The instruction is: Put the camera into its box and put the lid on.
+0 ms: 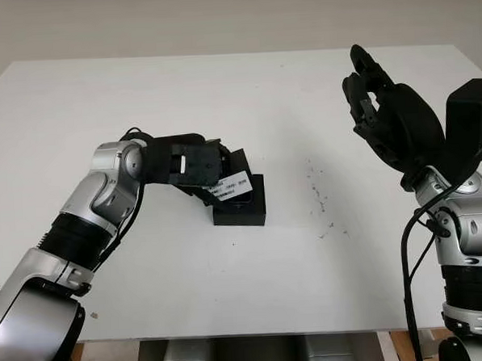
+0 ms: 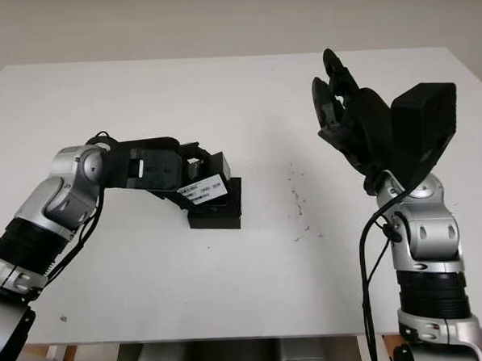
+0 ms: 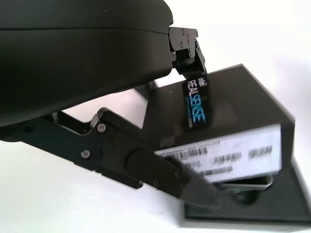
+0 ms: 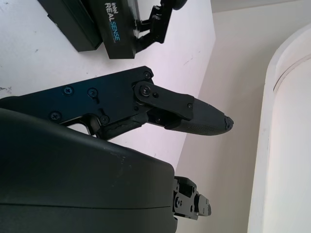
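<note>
White worktop carries a black rectangular box base. Left hand grips the black labelled lid, tilted over it. Right hand hangs raised, empty, well apart.

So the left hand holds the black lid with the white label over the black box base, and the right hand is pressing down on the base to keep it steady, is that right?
Not quite. The left hand does hold the black lid with the white label over the black box base. The right hand, however, is open and raised above the white table, far from the base, as the left eye view shows.
</note>
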Robot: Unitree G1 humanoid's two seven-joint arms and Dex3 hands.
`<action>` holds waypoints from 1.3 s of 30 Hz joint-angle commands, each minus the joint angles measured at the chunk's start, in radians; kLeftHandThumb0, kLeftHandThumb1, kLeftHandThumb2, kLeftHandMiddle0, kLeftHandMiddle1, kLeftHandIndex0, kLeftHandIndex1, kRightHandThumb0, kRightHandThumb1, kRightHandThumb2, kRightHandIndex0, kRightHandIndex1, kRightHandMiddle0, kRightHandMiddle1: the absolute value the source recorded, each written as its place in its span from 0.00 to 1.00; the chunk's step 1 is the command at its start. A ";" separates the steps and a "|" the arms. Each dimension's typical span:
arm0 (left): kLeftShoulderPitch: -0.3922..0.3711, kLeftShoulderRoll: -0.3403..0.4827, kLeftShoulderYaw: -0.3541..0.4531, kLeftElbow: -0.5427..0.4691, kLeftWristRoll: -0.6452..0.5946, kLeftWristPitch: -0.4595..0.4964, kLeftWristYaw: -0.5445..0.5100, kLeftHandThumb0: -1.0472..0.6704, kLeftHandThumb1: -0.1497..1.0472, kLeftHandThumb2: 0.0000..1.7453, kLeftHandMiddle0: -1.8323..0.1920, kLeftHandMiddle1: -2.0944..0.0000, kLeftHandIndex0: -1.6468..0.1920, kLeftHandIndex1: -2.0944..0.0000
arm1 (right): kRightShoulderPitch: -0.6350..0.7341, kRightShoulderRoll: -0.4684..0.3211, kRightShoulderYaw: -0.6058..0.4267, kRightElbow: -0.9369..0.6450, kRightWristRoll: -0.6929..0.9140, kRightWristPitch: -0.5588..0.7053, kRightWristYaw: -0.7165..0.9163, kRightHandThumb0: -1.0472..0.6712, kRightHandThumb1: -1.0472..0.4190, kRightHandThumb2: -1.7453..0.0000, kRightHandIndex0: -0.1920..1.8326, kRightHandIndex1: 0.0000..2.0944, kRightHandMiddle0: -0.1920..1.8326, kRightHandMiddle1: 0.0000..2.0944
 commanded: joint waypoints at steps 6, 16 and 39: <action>0.029 -0.029 0.043 -0.038 -0.035 0.054 0.052 0.34 1.00 0.18 0.79 0.22 0.84 0.16 | -0.011 0.003 -0.002 -0.018 0.003 0.010 -0.016 0.24 0.00 0.61 0.04 0.03 0.04 0.03; 0.051 -0.034 0.048 -0.047 -0.045 0.022 0.138 0.42 1.00 0.21 0.75 0.05 0.80 0.07 | -0.004 0.003 -0.004 -0.018 0.011 0.004 -0.013 0.24 0.00 0.61 0.03 0.03 0.04 0.03; 0.127 0.043 0.052 -0.337 0.011 0.156 0.010 0.43 1.00 0.16 0.71 0.13 0.76 0.11 | -0.003 0.029 0.008 -0.042 0.010 0.033 -0.035 0.24 0.00 0.63 0.04 0.03 0.05 0.03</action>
